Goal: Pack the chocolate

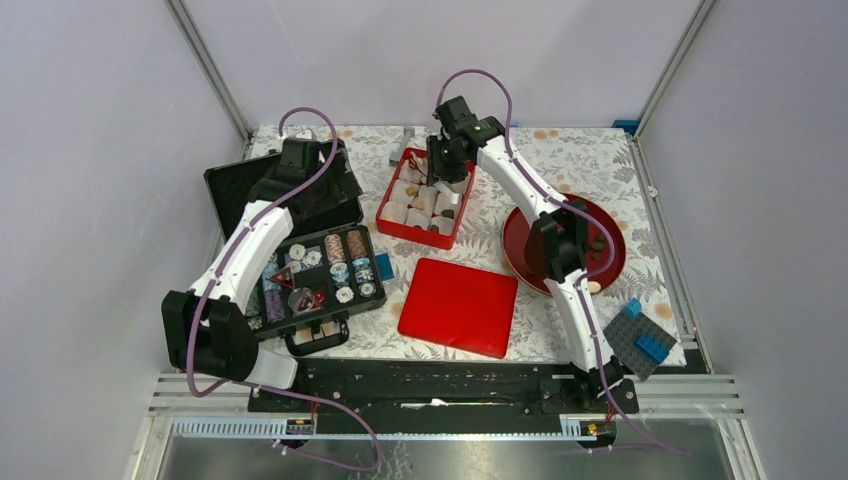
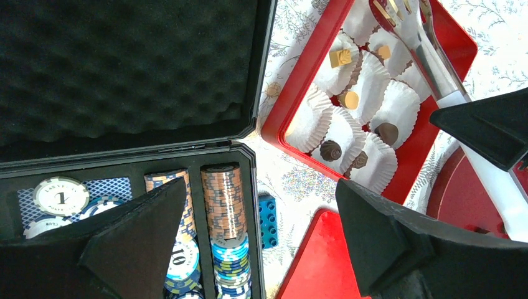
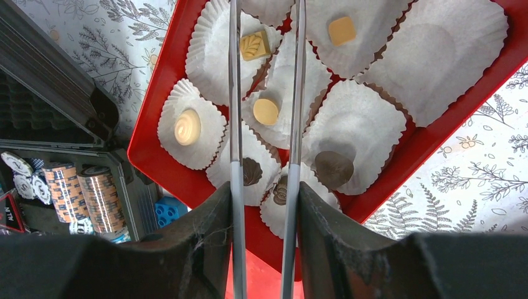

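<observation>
Grey brick plate (image 1: 628,345): I am seeing it by my right arm's base, well nearer than the red box (image 2: 294,93) and off to its right, with blue bricks (image 1: 652,345) sitting on it.
Red lid (image 1: 458,305): it is lying flat on the tabletop (image 1: 600,160), just nearer than the red box.
Black case (image 2: 124,62): it is standing open to the left of the red box, with stacks of striped chips (image 2: 223,199) filling its compartments.
Blue brick (image 2: 268,221): it is lying between the case and the red lid, nearer than the red box.
Left claw (image 2: 260,187): I am hanging it over the case, left of the red box, with its fingers spread wide and nothing between them.
Dark red plate (image 1: 515,245): it is sitting just right of the red box, with my right arm crossing over it.
White paper cups (image 3: 367,124): they are crowding the inside of the red box, and some are showing nothing in them.
Chocolate (image 3: 266,111): some of the pieces are sitting in cups inside the red box, one to a cup. The pale one and the dark brown ones are lying in the near cups, the tan ones farther in.
Right claw (image 3: 263,193): I am gripping a pair of tongs (image 3: 234,93) with it, directly above the red box.
Tongs: their two metal arms are reaching out over the cups. Whether the tips are touching anything, I cannot tell.
</observation>
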`<action>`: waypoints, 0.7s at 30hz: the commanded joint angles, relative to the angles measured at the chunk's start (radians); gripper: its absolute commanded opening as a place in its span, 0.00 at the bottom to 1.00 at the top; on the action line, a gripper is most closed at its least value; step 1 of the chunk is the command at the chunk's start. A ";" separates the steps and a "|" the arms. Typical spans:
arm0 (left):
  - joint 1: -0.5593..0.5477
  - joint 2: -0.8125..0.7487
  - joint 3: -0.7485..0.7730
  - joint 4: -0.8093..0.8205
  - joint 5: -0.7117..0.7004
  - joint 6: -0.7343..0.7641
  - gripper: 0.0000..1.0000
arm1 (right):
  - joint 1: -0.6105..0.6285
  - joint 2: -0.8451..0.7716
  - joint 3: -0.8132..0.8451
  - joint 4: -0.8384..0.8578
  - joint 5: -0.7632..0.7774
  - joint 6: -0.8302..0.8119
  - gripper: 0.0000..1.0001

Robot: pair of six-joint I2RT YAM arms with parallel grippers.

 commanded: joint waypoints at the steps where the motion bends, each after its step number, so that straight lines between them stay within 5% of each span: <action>1: 0.010 -0.006 0.036 0.020 -0.022 0.018 0.99 | 0.012 0.002 0.057 0.016 -0.023 0.007 0.45; 12: 0.009 -0.007 0.029 0.027 -0.004 0.018 0.99 | 0.014 -0.006 0.071 0.014 -0.019 0.004 0.47; 18: 0.009 -0.006 0.034 0.026 0.004 0.017 0.99 | 0.016 -0.042 0.084 0.025 -0.005 -0.008 0.20; 21: 0.009 0.002 0.042 0.028 0.001 0.021 0.99 | 0.016 -0.054 0.118 0.013 0.006 -0.010 0.16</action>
